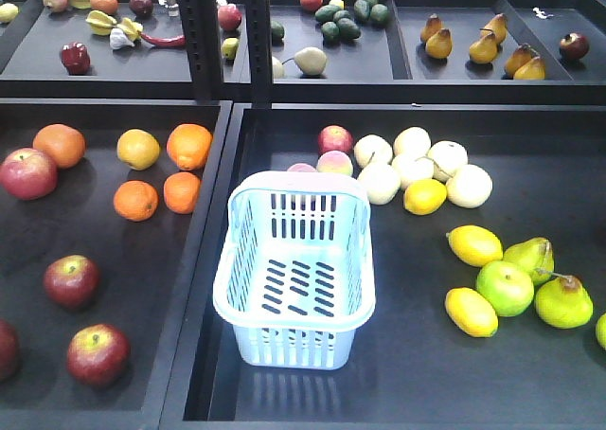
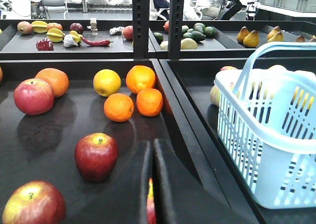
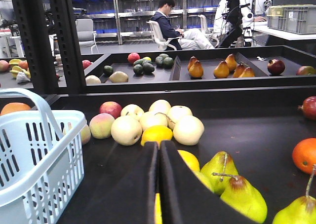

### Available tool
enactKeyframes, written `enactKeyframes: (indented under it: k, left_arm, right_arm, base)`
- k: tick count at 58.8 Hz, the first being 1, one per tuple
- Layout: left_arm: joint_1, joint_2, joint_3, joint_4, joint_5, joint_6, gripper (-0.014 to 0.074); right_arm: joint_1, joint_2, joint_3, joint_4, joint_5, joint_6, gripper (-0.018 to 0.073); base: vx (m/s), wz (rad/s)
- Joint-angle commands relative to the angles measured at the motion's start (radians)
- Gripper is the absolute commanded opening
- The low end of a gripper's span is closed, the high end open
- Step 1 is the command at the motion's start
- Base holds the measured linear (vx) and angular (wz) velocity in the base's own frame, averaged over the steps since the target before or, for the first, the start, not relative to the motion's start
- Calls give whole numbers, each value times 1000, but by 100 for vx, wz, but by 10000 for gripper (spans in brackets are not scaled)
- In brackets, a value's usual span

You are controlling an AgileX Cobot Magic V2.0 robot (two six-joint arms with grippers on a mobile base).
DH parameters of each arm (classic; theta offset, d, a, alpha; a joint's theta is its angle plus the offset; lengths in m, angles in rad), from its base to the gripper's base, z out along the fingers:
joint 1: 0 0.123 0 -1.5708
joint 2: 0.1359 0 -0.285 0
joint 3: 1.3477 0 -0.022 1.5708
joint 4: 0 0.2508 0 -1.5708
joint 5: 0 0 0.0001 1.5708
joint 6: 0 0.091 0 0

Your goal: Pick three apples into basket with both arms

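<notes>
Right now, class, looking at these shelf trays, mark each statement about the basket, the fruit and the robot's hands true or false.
1. The basket holds no fruit. True.
2. The oranges share the basket's tray. False: they lie in the left tray, beside the basket's.
3. The dark red apples lie in the left tray. True.
4. Both hands are wide open. False: the left hand and right hand have their fingers closed together.
5. The green pears lie left of the basket. False: they lie to its right.

Lab staged as a shop — black fruit trays (image 1: 407,373), storage shelving (image 3: 138,12), seated worker (image 3: 170,24)
</notes>
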Motion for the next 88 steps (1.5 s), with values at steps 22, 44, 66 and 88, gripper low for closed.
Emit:
enactKeyframes:
  k: [22, 44, 66, 88]
  left_arm:
    - [3, -13, -25, -2, -71, 0, -6]
    - [3, -13, -25, -2, -71, 0, -6]
    - [3, -13, -25, -2, -71, 0, -6]
    - [3, -13, -25, -2, -71, 0, -6]
  right_arm:
    - [-5, -11, 11, -5, -74, -7, -8]
    - [-5, -11, 11, -5, -74, -7, -8]
    - [-5, -11, 11, -5, -74, -7, -8]
    - [-5, -11, 11, -5, -74, -7, -8]
  base:
    - [6, -3]
    - [5, -1]
    - [4, -2]
    - [3, -1]
